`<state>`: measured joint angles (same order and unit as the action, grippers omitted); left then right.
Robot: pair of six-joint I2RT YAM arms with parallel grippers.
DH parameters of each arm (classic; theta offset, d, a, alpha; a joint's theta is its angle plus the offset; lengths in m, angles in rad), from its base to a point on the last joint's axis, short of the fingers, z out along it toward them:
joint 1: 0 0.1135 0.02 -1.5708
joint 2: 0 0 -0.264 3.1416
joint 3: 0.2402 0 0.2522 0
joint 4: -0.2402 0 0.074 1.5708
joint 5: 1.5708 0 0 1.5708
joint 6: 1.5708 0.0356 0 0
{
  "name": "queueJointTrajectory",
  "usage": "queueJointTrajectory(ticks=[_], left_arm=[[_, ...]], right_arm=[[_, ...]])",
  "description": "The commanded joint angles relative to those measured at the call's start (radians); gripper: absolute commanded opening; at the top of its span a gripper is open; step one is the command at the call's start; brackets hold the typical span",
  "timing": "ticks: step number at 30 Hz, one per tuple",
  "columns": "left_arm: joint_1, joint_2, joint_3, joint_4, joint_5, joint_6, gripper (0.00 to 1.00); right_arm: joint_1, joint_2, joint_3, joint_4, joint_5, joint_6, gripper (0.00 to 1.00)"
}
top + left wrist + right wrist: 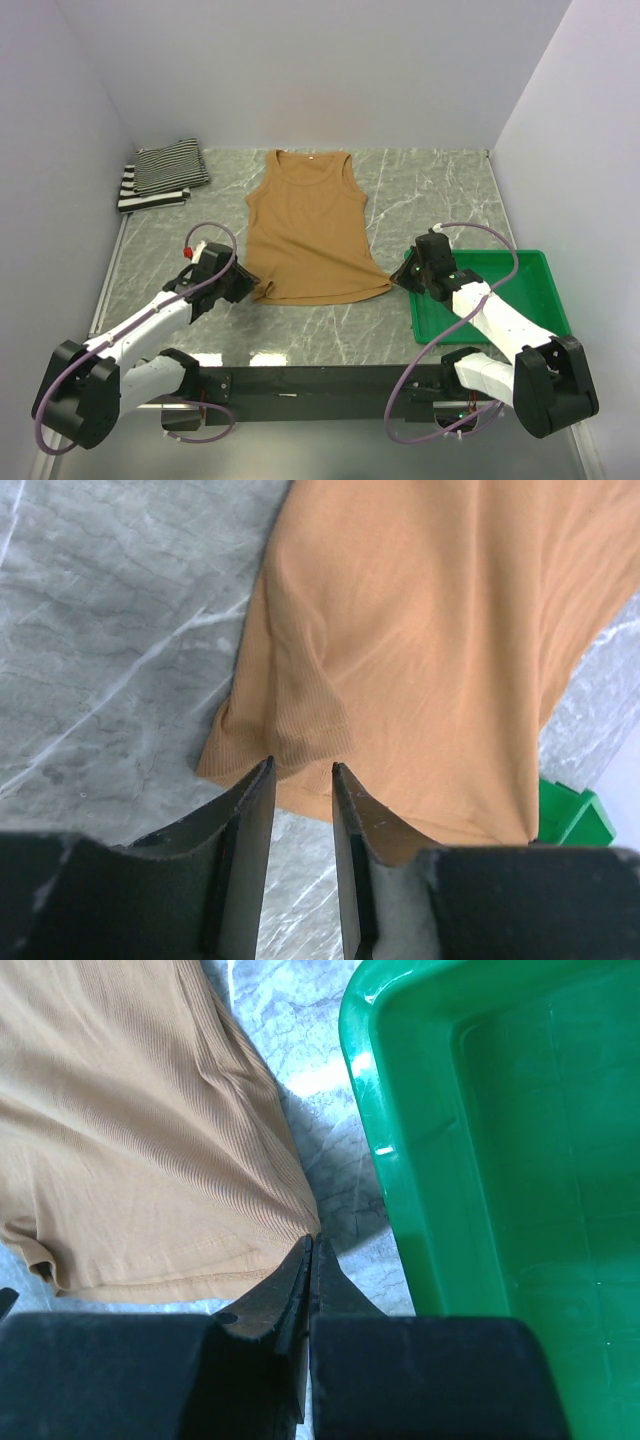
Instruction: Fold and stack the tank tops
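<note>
Your left gripper (302,768) stands narrowly parted, with the hem corner of the tan top (430,630) just ahead of its tips. Your right gripper (312,1245) is closed at the opposite hem corner; you can't tell whether it pinches cloth. The tray (400,1160) lies just to its right

The left gripper (302,768) sits close over the tan tank top (430,650); its 2 dark fingers (250,810) stand slightly apart (a narrow gap between them), tips just at a puckered hem corner; grey marble table (110,630) lies left; a green tray (565,815) corner shows at the lower right.
</note>
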<state>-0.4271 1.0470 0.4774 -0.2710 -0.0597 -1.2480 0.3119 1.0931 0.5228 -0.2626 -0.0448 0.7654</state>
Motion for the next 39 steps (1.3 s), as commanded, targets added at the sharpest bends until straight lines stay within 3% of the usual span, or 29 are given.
queueJointTrajectory(ticks=[1,27,39], left_arm=[[-0.006,0.027,-0.002,0.041,-0.022,-0.048,0.35],[-0.006,0.18,-0.039,0.197,0.047,-0.041,0.33],[-0.004,0.11,-0.007,0.096,-0.002,0.001,0.09]], right_arm=[[0.006,0.004,0.031,0.011,0.019,-0.001,0.0],[0.007,0.01,0.014,0.028,0.014,-0.002,0.0],[0.006,0.002,0.019,0.017,0.023,-0.006,0.0]])
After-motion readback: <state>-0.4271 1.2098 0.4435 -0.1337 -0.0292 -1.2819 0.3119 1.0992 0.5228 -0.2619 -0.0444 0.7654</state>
